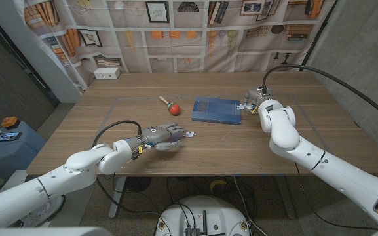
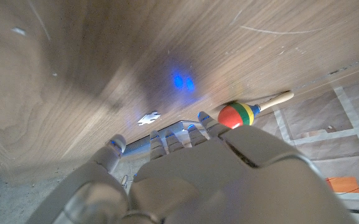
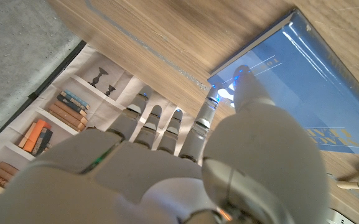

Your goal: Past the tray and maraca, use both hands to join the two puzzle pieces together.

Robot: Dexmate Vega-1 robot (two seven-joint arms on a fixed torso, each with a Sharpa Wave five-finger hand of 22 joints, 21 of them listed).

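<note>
Fingers [image 1: 175, 136] of the left hand [image 1: 159, 137] reach forward, slightly spread, over the counter [image 1: 110, 118]; a small white puzzle piece [image 1: 190, 135] lies just past their tips, and I cannot tell whether they touch it. Over at the blue book's [image 1: 216, 109] right edge, the right hand [image 1: 254, 101] has its fingers bunched at a second white piece [image 1: 242, 105]; whether it is truly pinched is unclear. Left of the book lies the maraca [image 1: 171, 107], well apart from both hands.
</note>
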